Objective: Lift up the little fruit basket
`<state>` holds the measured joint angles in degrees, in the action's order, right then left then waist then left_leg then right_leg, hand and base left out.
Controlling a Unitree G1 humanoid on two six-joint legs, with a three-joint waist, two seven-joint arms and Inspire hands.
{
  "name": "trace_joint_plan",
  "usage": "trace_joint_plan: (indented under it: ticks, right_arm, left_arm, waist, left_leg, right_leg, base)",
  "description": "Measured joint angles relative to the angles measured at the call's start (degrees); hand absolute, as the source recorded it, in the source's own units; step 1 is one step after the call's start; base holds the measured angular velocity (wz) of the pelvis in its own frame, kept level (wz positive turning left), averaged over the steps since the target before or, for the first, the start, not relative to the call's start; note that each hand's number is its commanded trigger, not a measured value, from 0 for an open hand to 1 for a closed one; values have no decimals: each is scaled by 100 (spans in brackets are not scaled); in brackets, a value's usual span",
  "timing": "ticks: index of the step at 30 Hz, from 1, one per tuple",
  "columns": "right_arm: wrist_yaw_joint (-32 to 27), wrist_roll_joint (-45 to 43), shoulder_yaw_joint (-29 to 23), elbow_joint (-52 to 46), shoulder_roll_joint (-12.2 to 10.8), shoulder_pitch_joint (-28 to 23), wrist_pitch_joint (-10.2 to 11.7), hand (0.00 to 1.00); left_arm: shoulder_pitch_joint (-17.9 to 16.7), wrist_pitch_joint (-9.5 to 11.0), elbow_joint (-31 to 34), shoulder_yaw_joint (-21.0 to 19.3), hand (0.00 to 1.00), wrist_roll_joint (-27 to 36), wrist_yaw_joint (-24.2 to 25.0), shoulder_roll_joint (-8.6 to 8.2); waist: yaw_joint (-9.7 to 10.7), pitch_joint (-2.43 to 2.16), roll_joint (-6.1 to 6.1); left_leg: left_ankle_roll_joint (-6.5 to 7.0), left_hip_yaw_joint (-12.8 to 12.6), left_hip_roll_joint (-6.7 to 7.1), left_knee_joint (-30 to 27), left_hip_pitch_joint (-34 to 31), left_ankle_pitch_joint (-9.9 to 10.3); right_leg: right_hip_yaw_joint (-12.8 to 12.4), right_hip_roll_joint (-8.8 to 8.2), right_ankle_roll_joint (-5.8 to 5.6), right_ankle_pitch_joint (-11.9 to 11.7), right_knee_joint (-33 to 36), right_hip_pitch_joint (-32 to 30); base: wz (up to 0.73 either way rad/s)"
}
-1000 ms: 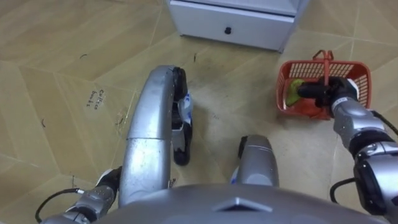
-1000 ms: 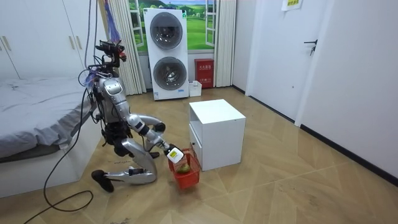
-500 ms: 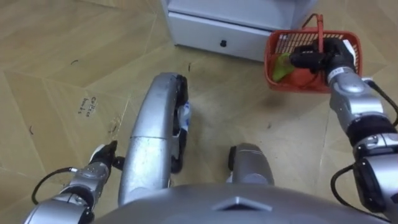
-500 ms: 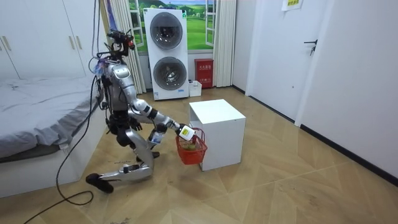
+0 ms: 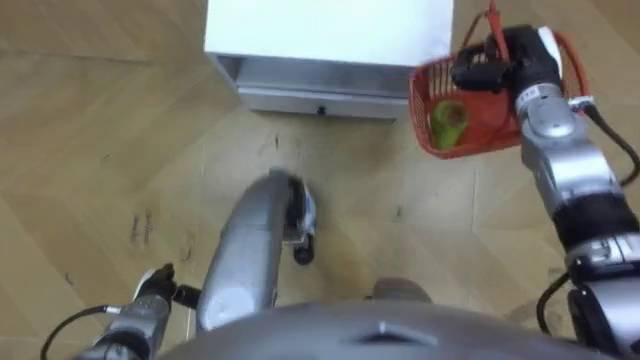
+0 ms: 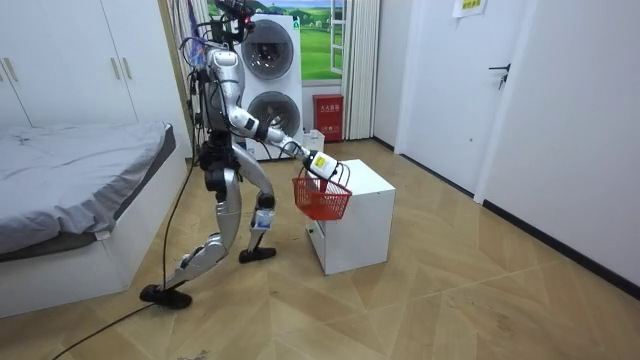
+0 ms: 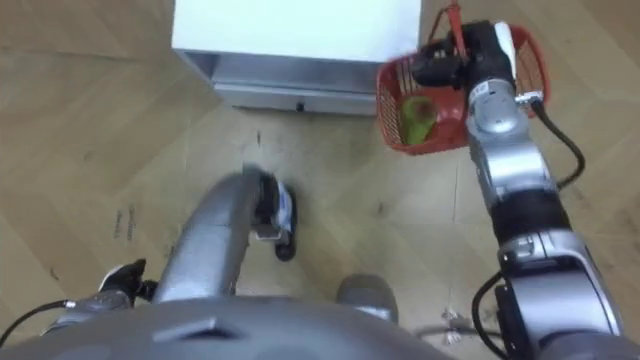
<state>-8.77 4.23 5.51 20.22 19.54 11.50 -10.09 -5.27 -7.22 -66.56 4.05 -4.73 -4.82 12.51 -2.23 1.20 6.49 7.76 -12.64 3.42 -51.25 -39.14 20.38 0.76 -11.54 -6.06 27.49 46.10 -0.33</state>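
The red mesh fruit basket (image 5: 422,100) hangs in the air from its upright handle, level with the top of the white cabinet (image 5: 330,30). My right hand (image 5: 505,62) is shut on that handle, arm stretched forward. A green fruit (image 5: 447,122) lies inside the basket. In the room view I stand almost upright beside the cabinet (image 6: 350,190), with the basket (image 6: 322,200) held out in front of it. My left hand (image 5: 152,292) hangs low at my left side, away from the basket.
The cabinet has a drawer with a dark knob (image 5: 322,108) facing me. A bed (image 6: 70,190) lies at the room view's left, stacked washing machines (image 6: 268,90) behind me, and wooden floor (image 6: 450,300) stretches to the right.
I have risen from kneeling to standing. The basket has come up off the floor with my right hand to the cabinet's top height. The eye views shifted with my body.
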Motion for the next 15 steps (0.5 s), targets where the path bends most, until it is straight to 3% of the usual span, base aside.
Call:
trace_joint_plan:
  ticks: [2,6,9,10,11,12,14,15]
  right_arm:
    - [-119,80,-174,-115,-73,-4,27,100]
    - [-161,144,-295,-307,-264,-5,99,100]
    - [-168,159,-360,-552,-292,0,134,100]
    - [-166,195,-410,-627,-311,0,134,100]
    - [-165,198,-424,-714,-319,2,139,100]
    - [-147,213,-423,-803,-319,4,153,100]
    - [-115,192,-424,-924,-321,-8,157,100]
    - [-123,172,-441,-998,-325,-3,172,100]
  left_arm:
    - [-13,-41,66,1,0,1,-31,6]
    - [-211,-53,238,6,0,-1,-124,10]
    - [-227,-166,240,5,0,-59,-119,6]
    - [-224,-169,246,-4,0,-115,-114,5]
    - [-218,-177,254,-8,0,-188,-101,0]
    - [-200,-199,244,-21,0,-228,-91,-1]
    - [-197,-219,245,-101,0,-238,-76,-6]
    - [-193,-268,260,-118,0,-231,-74,-39]
  waist:
    - [55,-2,4]
    - [0,-53,23]
    - [5,-78,39]
    - [4,-86,56]
    - [-15,-88,53]
    - [-12,-86,47]
    - [10,-72,17]
    - [26,24,-137]
  left_leg:
    - [-26,46,-18,313,259,-160]
    - [-109,117,-74,872,751,-365]
    - [-136,179,-73,1102,887,-468]
    - [-142,191,-63,1184,942,-504]
    - [-152,195,-73,1222,970,-516]
    - [-166,196,-75,1263,984,-529]
    - [-185,190,-103,1118,965,-538]
    - [-183,110,-269,838,903,-532]
  right_leg:
    - [146,6,-11,-331,-185,149]
    - [292,93,-55,-960,-560,418]
    - [463,96,-63,-1175,-700,485]
    - [536,69,-74,-1185,-768,530]
    - [572,26,-83,-1051,-786,548]
    - [586,-38,-32,-747,-926,548]
    - [599,20,28,-455,-1277,616]
    - [551,188,47,-524,-1350,692]
  base:
    - [-5]
    - [-2]
    - [3]
    - [0]
    - [-9]
    - [-14]
    - [-20]
    - [-25]
